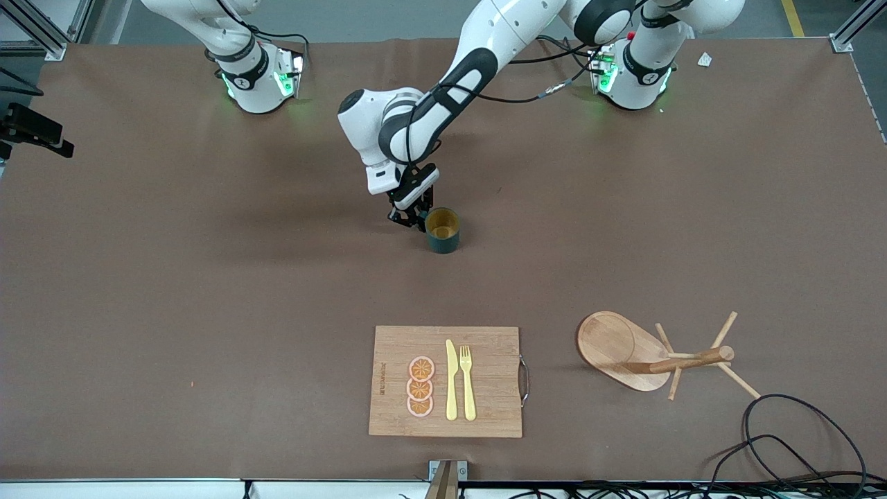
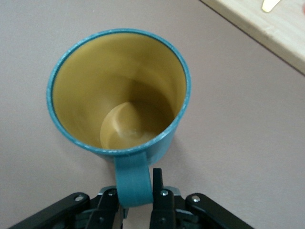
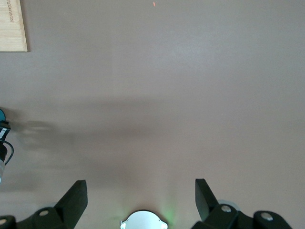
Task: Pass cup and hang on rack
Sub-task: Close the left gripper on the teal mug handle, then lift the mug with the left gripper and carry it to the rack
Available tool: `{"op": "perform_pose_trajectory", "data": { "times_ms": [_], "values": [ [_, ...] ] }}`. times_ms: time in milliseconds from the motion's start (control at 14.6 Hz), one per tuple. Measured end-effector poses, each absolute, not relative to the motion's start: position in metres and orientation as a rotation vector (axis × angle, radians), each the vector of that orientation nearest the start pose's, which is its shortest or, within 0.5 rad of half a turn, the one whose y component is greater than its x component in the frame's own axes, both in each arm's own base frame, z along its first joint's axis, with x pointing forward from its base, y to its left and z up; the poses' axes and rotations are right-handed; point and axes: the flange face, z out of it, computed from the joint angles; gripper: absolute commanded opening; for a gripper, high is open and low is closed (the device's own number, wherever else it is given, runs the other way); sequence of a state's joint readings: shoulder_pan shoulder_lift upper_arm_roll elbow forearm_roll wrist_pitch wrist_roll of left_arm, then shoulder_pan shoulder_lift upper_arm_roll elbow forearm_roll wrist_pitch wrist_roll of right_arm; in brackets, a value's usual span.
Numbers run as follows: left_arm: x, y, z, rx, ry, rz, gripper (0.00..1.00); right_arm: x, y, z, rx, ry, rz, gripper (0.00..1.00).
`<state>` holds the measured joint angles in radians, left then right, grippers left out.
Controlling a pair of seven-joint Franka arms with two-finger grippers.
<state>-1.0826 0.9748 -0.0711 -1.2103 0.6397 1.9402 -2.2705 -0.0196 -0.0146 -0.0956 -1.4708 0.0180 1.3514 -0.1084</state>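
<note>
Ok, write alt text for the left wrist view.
The left gripper is shut on the handle of the cup, a teal mug seen from above with an empty yellow-tan interior, upright on the brown table. A corner of the wooden cutting board shows at the picture's edge.

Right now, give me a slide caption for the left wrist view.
Left gripper shut on the handle of the upright cup on the table, with the board edge nearby.
</note>
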Motion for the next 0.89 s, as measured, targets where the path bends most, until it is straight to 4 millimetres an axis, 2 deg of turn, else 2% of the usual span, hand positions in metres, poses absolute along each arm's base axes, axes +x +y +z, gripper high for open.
{"op": "perform_pose_trajectory", "data": {
  "times_ms": [137, 410, 615, 889],
  "values": [
    [0.355, -0.65, 0.189, -2.637, -1.171, -0.789, 0.01, 0.523, -0.059, 0.66, -3.107, 0.005, 0.159, 1.0],
    [0.383, -0.64, 0.238, -2.634, -1.23, -0.794, 0.01, 0.523, -0.059, 0.66, -3.107, -0.009, 0.159, 1.0],
    [0.408, -0.627, 0.287, -2.651, -1.275, -0.715, 0.01, 0.523, -0.059, 0.66, -3.107, -0.015, 0.159, 1.0],
    [0.437, -0.6, 0.362, -2.677, -1.298, -0.61, 0.01, 0.523, -0.059, 0.66, -3.107, -0.016, 0.16, 1.0]
  ]
}}
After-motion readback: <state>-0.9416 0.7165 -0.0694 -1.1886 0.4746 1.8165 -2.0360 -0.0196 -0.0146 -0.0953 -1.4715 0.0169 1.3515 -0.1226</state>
